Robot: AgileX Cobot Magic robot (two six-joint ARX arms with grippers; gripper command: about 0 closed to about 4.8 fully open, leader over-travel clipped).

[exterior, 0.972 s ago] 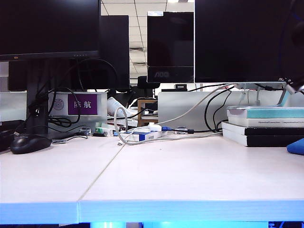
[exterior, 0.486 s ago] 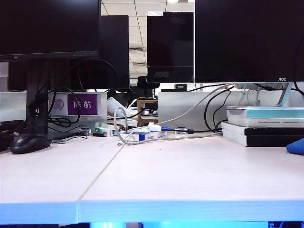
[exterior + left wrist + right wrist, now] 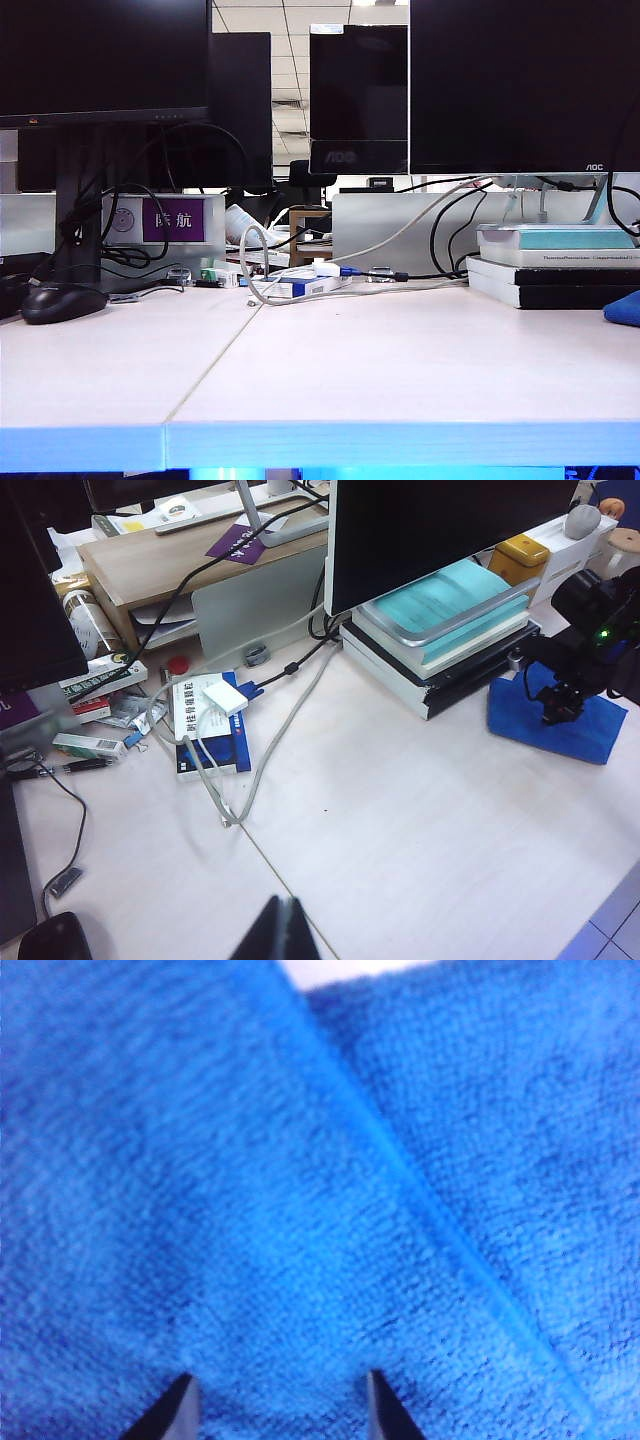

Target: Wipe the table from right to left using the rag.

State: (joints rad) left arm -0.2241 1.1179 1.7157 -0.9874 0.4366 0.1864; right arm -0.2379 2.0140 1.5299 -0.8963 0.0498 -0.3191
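White matte surface (image 3: 420, 840), two flat panels with a thin seam. Rag (image 3: 548, 718), bright blue nubby microfibre, folded with a raised hem ridge, lies on the surface just beside the stack of books (image 3: 440, 630). My right fingers (image 3: 278, 1400) are apart, dark tips straddling a patch of rag pile directly under them, pressed at its top. My left fingers (image 3: 277, 932) are together, thin dark wedge, well apart from the rag, over bare surface near the seam.
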